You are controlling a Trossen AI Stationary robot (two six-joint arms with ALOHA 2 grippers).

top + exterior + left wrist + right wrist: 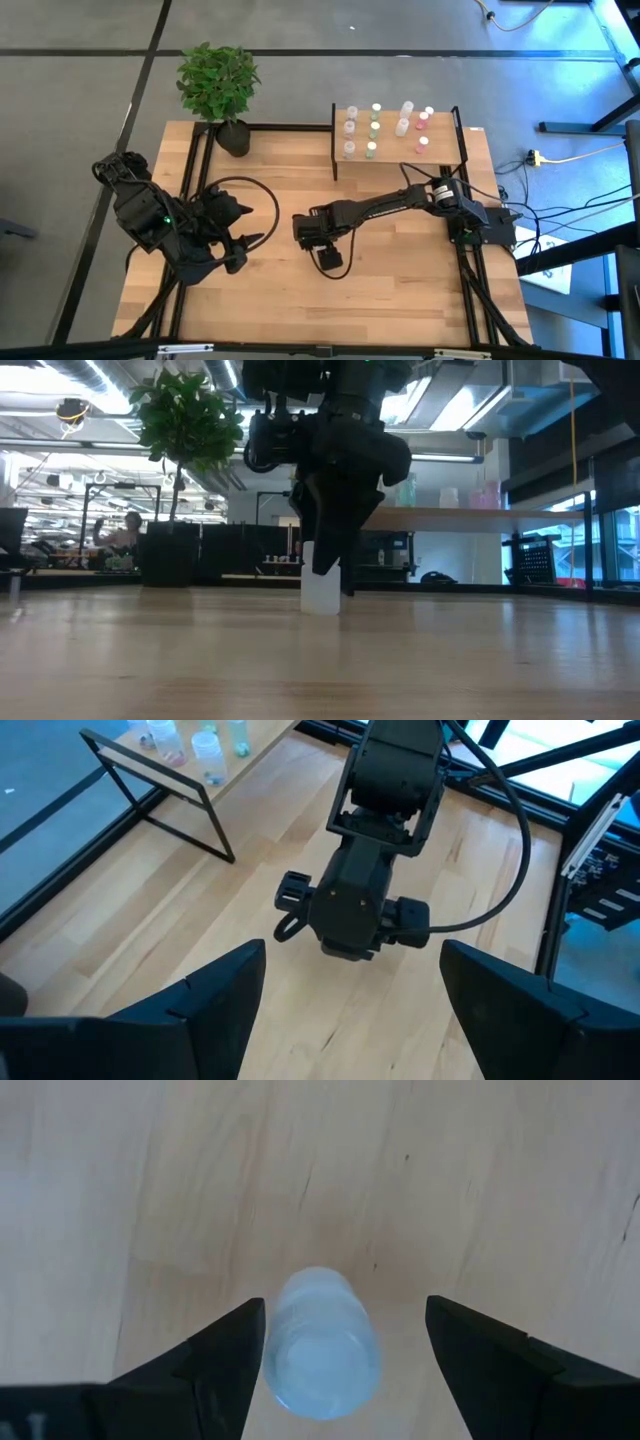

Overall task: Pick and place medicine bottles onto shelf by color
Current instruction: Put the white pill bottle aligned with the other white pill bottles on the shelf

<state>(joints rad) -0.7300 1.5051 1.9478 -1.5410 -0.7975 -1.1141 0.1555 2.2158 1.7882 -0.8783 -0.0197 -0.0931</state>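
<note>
I see a pale wooden tabletop (400,290) with a leafy green potted plant (219,84) at its far edge and a dim, ceiling-lit room behind. A small translucent white bottle (324,1346) stands upright mid-table, long axis vertical, cap toward the camera. My right gripper (340,1355) hangs over it, fingers spread wide on either side without touching; my left gripper (345,1005), also wide and empty, waits near the table's left side.

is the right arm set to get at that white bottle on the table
Probably yes. The right pincer hangs open directly over the upright bottle, one finger on each side, with bare table around it and nothing in between.
</note>
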